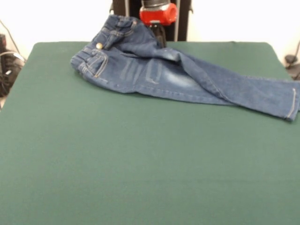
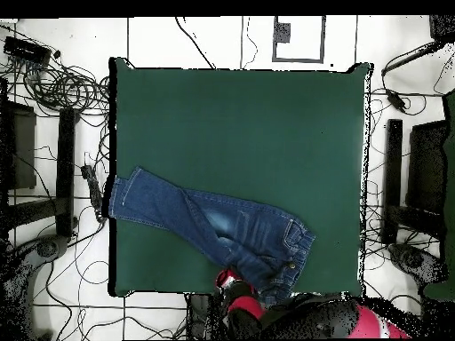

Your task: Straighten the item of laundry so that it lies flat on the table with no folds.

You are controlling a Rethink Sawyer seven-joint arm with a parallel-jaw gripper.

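The small blue denim jeans [image 1: 164, 75] lie at the far side of the dark green table [image 1: 140, 159], waistband at the left and legs running right to the table's edge. One leg lies folded across the other. The waistband end with the brass button [image 1: 99, 45] stands raised above the table's far edge. My gripper [image 1: 161, 36] hangs under the red wrist, just behind the raised seat of the jeans and partly hidden by it. In the overhead view the jeans [image 2: 213, 222] stretch from the left table edge to the gripper [image 2: 229, 282] at the bottom edge of the table [image 2: 240, 115].
The robot's pedestal [image 1: 180, 18] stands behind the table's far edge. Cables [image 2: 62, 89] and black stands [image 2: 67, 169] crowd the floor to the sides of the table. The jeans' hems [image 1: 293, 103] reach the table's side edge.
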